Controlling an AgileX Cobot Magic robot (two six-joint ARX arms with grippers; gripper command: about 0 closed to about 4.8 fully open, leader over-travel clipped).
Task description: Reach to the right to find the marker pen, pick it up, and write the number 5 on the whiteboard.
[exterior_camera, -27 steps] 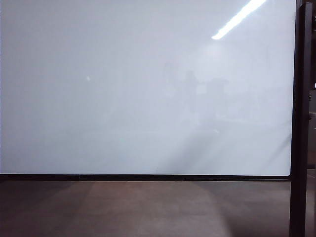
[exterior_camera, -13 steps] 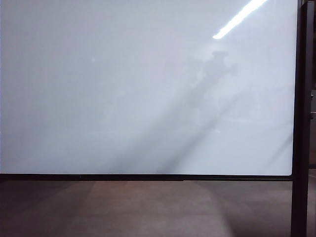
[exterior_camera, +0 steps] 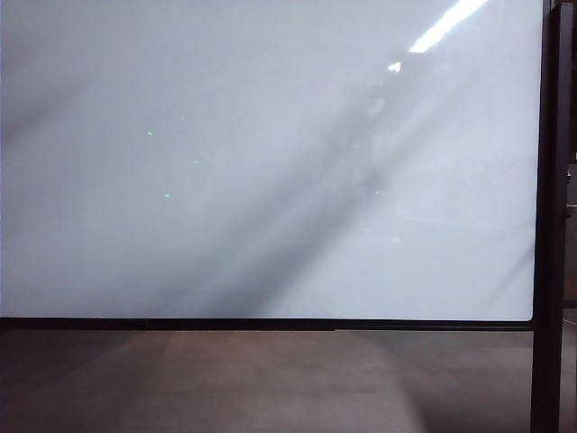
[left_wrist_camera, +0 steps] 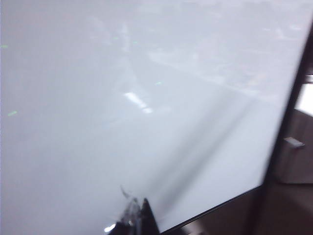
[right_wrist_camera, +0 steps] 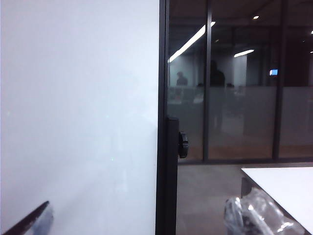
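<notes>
- in the left wrist view only a dark fingertip of the left gripper (left_wrist_camera: 139,220) pokes in at the frame's edge, close to the glossy face of the whiteboard (left_wrist_camera: 122,122); whether its jaws stand apart or together i cannot tell, and nothing shows in its hold.
- in the right wrist view a dark slanted finger of the right gripper (right_wrist_camera: 29,220) shows at one corner and a clear, shiny one at the other; the jaws stand spread wide with nothing between them.
- just past the right gripper, the whiteboard's white panel fills half of the right wrist view, ending at its black side post (right_wrist_camera: 164,122), which carries a round black knob (right_wrist_camera: 182,144).
- beside the post, nearer the floor, lies the corner of a white table (right_wrist_camera: 283,188).
- farther back, a glass partition (right_wrist_camera: 230,88) shows a dim office with ceiling lights.
- in the exterior view the whiteboard spans nearly everything, blank, with grey diagonal shadows and a bright light streak reflected near its upper right.
- neither arm shows directly in the exterior view.
- the marker pen shows in no view.
- below the board's dark bottom edge is brown floor (exterior_camera: 270,379).
</notes>
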